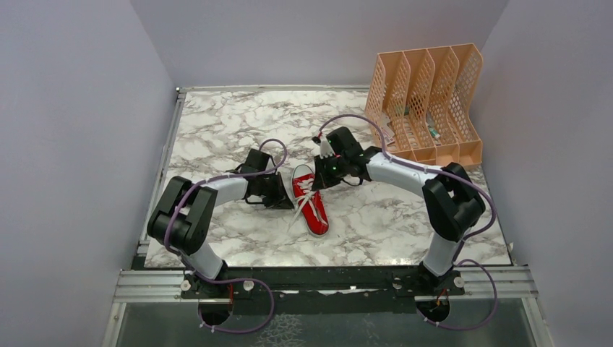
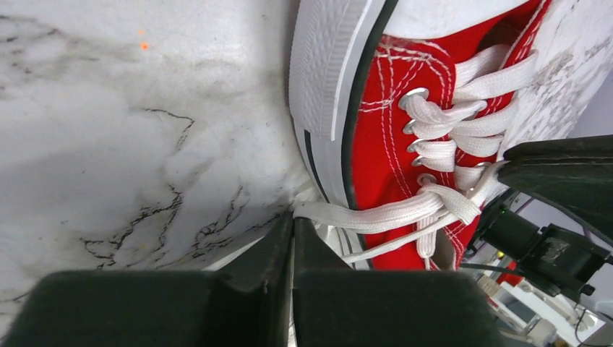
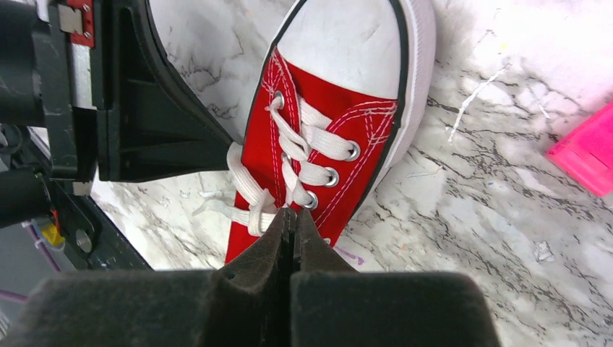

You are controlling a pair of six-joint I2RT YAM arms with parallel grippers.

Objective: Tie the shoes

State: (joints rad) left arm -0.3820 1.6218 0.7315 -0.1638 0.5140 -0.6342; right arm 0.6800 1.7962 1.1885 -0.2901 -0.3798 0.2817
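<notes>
The red sneaker (image 1: 311,204) with white laces, sole and toe cap lies on the marble table between my two grippers, toe pointing away. It also shows in the left wrist view (image 2: 376,144) and the right wrist view (image 3: 318,108). My left gripper (image 1: 284,196) is at the shoe's left side and is shut (image 2: 293,217) on a white lace (image 2: 376,213) that runs taut to a crossing over the eyelets. My right gripper (image 1: 323,176) is over the shoe's right side and is shut (image 3: 289,213) at the lace crossing (image 3: 264,210), pinching the other lace strand.
An orange mesh file organizer (image 1: 426,101) stands at the back right. A pink object (image 3: 585,155) lies on the table to the right of the toe. Grey walls enclose the table (image 1: 217,130) on three sides.
</notes>
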